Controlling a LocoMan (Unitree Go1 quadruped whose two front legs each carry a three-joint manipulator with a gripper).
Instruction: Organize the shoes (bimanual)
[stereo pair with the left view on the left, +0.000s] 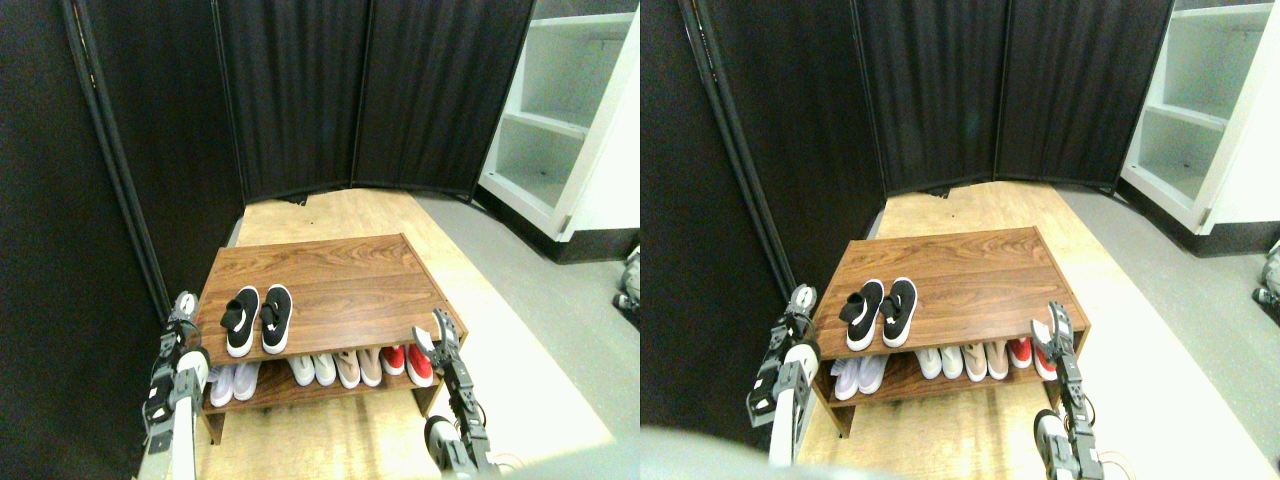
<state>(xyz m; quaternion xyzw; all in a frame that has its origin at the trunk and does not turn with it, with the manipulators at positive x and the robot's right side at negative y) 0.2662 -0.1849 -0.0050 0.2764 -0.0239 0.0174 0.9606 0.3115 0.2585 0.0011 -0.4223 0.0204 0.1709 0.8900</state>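
The shoes (257, 319) sit paired at the bench's (340, 275) front left — right fingers (432, 335) spread wide, left fingers (183, 308) unreadable — so each arm should approach low and square.

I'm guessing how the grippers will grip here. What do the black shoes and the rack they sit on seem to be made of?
The black shoes: uppers look like soft matte fabric, with no shine; the white soles look like rubber or foam, though I can't tell which. The rack: dark wood-grain boards, smooth with a faint sheen, probably laminate or veneer rather than solid wood.
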